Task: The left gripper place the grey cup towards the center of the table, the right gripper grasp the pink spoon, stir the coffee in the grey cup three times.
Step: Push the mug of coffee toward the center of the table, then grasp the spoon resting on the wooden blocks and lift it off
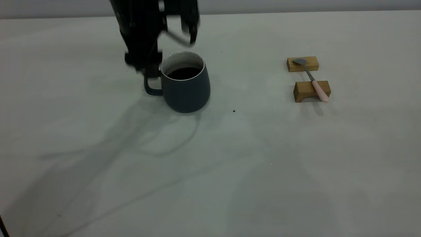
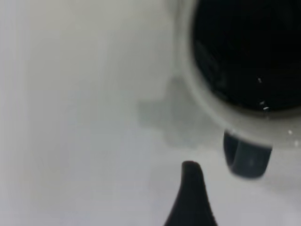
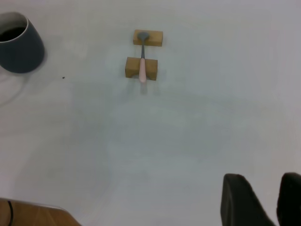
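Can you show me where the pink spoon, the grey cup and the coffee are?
pink spoon [image 1: 320, 91]: exterior view, on its pink handle.
grey cup [image 1: 187, 93]: exterior view, on its outer wall.
coffee [image 1: 184, 72]: exterior view, on the dark liquid.

Looks like a lab or test bench. Bare pale grey-white flat table [image 1: 230, 171] against a plain grey wall [image 1: 296, 5], black robot arm [image 1: 141, 29] over its far edge.
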